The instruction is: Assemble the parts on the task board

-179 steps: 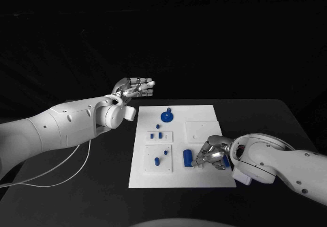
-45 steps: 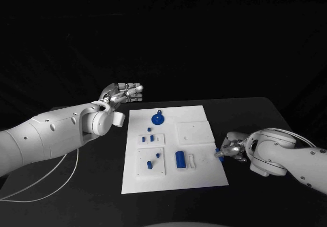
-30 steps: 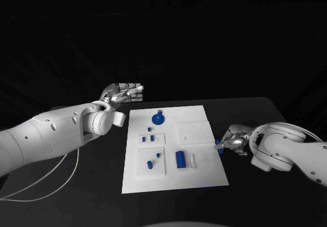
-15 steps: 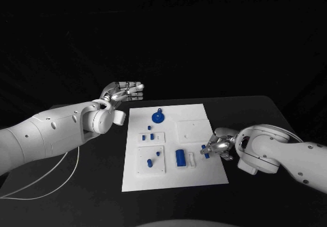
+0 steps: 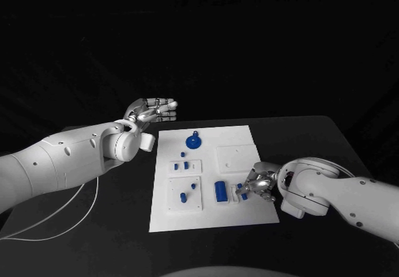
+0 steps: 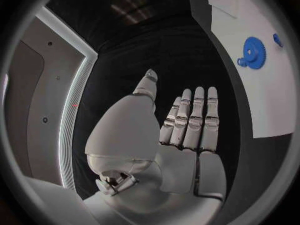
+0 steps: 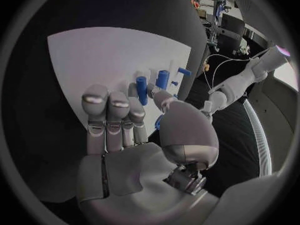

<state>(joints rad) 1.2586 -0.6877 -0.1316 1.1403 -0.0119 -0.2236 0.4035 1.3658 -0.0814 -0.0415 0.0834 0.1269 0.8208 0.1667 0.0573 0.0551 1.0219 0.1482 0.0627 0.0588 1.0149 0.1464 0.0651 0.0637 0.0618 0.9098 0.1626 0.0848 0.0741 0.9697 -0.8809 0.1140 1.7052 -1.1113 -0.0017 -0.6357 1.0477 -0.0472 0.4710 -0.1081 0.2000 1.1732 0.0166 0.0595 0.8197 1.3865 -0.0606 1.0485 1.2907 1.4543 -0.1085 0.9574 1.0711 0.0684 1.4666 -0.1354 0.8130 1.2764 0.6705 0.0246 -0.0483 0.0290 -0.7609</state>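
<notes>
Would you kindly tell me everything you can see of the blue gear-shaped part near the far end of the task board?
The blue gear is a flat round disc with fine teeth around its rim, and it looks like matte plastic. A small blue lobe juts from one side of it, plain in the left wrist view. It lies flat on the white task board, near the board's far edge. Neither hand touches it; the left hand hovers off the board, beyond its far left corner.

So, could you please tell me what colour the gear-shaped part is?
Blue; the gear-shaped part shows best in the left wrist view.
</notes>
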